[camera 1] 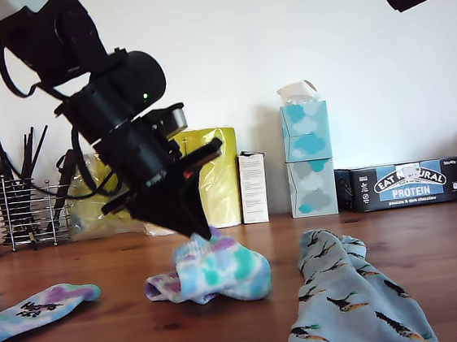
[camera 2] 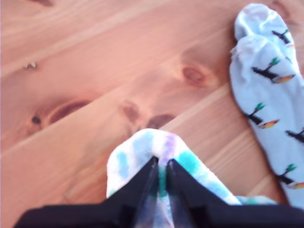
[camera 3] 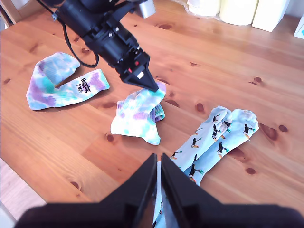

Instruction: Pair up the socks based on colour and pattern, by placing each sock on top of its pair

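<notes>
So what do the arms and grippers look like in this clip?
My first gripper is matte black with tapered fingers, a red marking, a small green light, a silver cylinder on its housing and black cables. My second gripper shows only black pointed fingers.

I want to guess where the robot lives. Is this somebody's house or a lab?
Probably a home, on a wooden table against a plain wall. Stacked tissue boxes, a protein bar box and a wire holder of black utensils stand at the back, with socks spread in front.
</notes>
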### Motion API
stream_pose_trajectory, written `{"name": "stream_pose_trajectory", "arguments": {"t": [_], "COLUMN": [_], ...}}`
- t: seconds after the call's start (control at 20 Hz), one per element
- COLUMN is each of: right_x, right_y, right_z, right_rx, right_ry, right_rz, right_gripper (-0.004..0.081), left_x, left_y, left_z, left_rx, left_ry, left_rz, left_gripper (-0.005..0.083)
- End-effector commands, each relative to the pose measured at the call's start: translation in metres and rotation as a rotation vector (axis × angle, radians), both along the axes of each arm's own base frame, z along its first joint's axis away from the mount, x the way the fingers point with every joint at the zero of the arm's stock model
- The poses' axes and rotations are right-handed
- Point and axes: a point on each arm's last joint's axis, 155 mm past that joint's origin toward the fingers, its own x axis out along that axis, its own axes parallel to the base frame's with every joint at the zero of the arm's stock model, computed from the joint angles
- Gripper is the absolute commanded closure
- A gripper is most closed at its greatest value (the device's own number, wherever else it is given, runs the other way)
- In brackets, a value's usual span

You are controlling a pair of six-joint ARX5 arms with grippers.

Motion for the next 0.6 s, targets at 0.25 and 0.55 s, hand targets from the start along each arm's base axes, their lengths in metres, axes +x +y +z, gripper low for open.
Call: {"name": "stream_pose_trajectory", "arguments": {"t": [0.25, 0.55], "right_x": [0.000, 0.002], "right_y": [0.002, 0.018], "right_z": [-0.005, -0.028], "right_rx": [-0.026, -0.198], "right_ry": [-0.014, -0.043], "right_rz": [0.022, 0.166], "right_gripper": [0.0783, 0.0774], "left_x": [0.001, -0.025], "left_y": [-0.015, -0.019], "left_z": [0.053, 0.127], "left_rx": [0.013, -0.015], "left_ry": [-0.021, -0.125], "left_rz": [-0.108, -0.219], "left_gripper": [0.0797, 0.0797]}}
